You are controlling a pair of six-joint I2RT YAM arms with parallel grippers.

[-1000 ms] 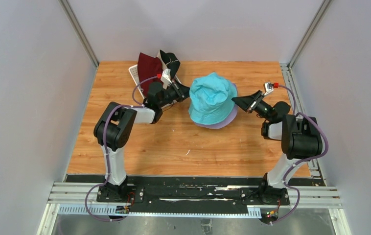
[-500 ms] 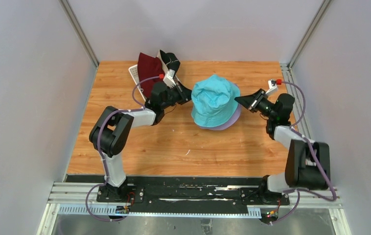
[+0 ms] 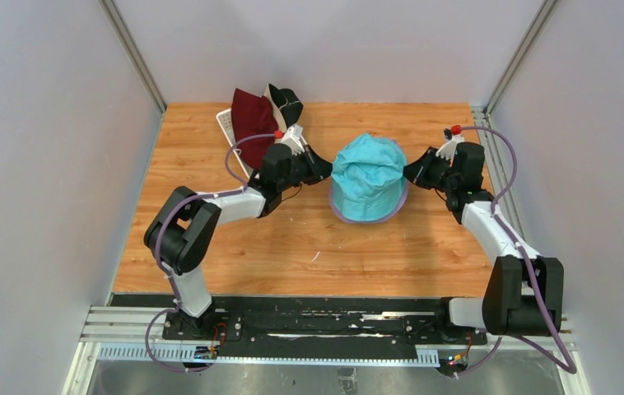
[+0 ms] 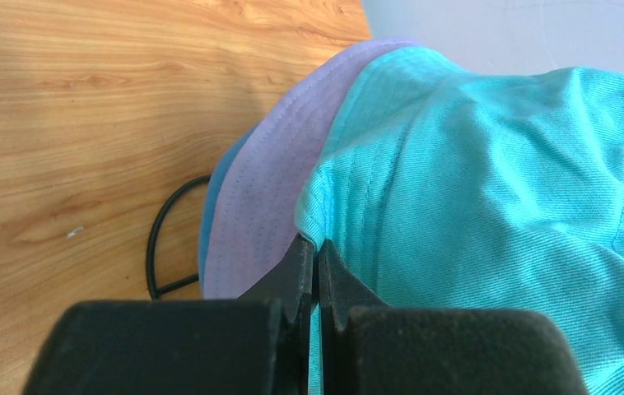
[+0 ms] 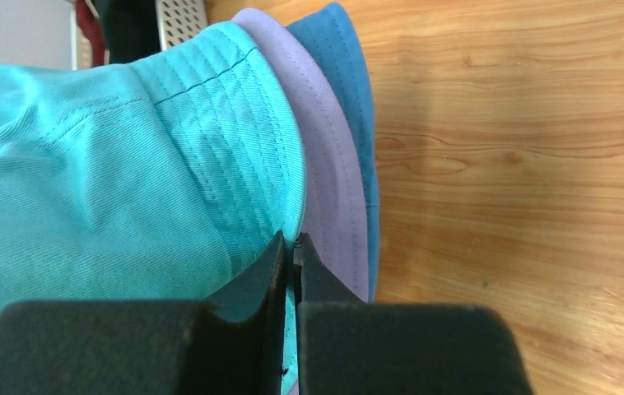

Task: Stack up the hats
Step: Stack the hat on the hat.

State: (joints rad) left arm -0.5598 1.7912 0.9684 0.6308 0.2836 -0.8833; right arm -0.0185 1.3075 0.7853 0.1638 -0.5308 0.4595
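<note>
The teal hat (image 3: 368, 174) sits over the lavender hat (image 3: 365, 220), whose brim shows as a thin ring around it. Beneath both, the blue hat (image 5: 350, 74) peeks out in the wrist views. My left gripper (image 3: 323, 171) is shut on the teal hat's left brim edge (image 4: 313, 222); its jaws pinch the fabric. On the opposite side my right gripper (image 3: 410, 173) is shut on the teal brim (image 5: 292, 218). The lavender brim (image 4: 267, 189) lies just outside both grips. A dark red hat (image 3: 251, 115) and a black hat (image 3: 286, 99) rest at the back left.
A white lattice basket (image 3: 225, 123) lies under the dark red and black hats at the back left. A black wire loop (image 4: 160, 247) on my right gripper shows above the wooden table (image 3: 292, 239) beside the stack. Grey walls close in the sides and back.
Both grippers moved to the right and down with the teal hat, so it now covers the lavender hat squarely. The right gripper went from partly open to shut on the brim.
</note>
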